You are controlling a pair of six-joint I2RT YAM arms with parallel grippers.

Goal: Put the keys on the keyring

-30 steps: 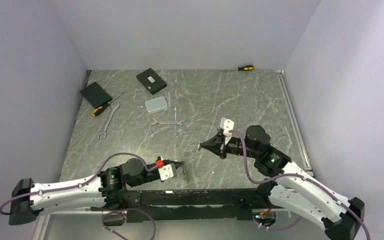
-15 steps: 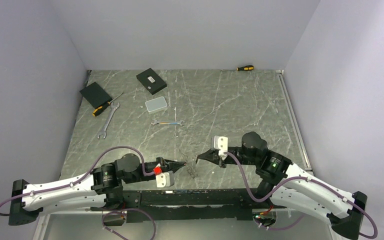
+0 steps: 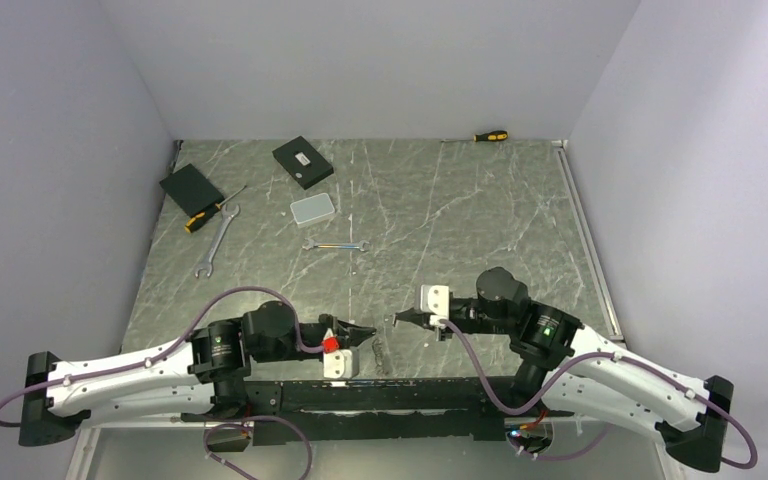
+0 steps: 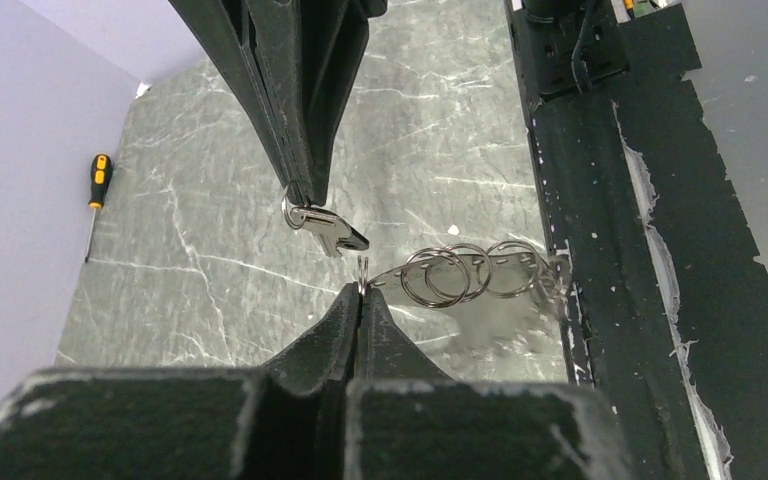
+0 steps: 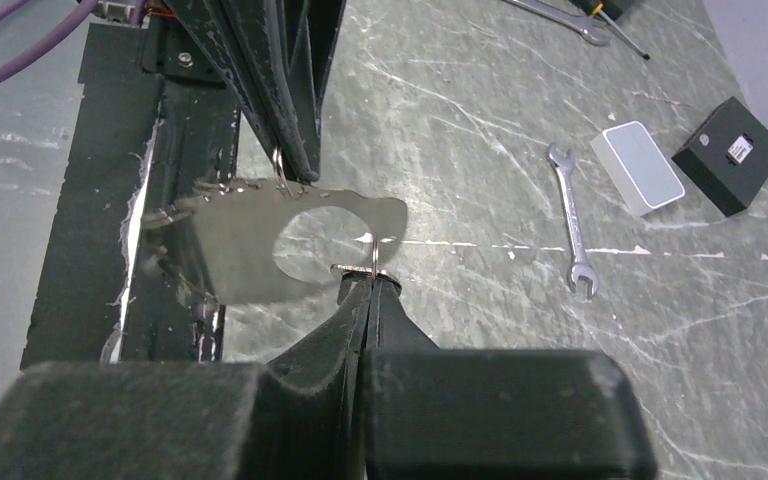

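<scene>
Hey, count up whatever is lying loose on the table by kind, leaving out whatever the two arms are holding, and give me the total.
Screwdrivers: 2
Wrenches: 2
Black boxes: 2
Pale grey box: 1
Total: 7

Bright even light, wrist fg blurry
</scene>
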